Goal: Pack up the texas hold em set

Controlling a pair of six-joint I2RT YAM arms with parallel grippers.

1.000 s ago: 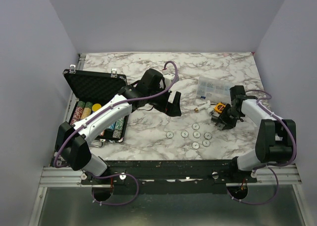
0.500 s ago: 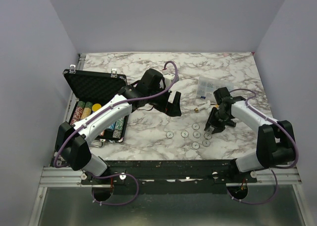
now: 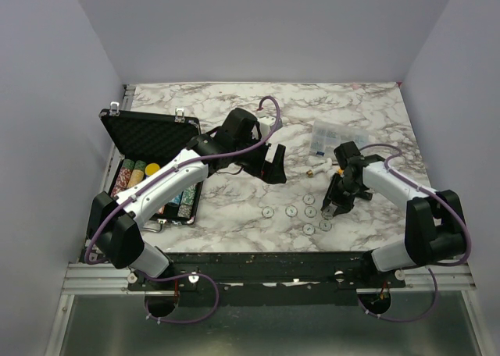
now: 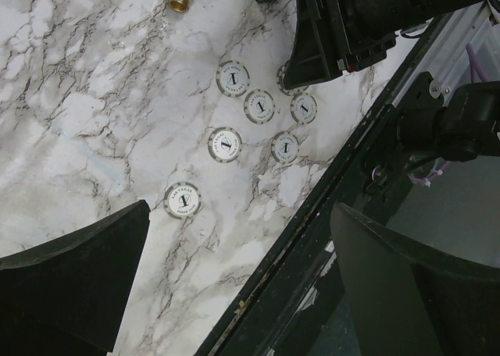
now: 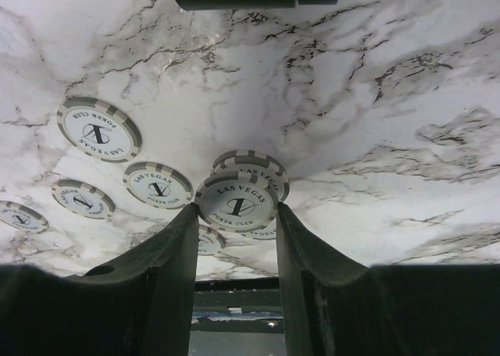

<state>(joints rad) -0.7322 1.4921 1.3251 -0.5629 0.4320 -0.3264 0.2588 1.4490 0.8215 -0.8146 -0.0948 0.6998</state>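
White chip [image 5: 237, 202]: "LAS VEGAS"

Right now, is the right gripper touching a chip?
Touching. The right wrist view shows the right gripper clamped on opposite edges of one white chip, with no gap on either side.

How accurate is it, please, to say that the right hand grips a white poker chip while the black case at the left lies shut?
Not quite: the black case lies open, lid raised, as the top external view shows. The right hand does grip a white poker chip.
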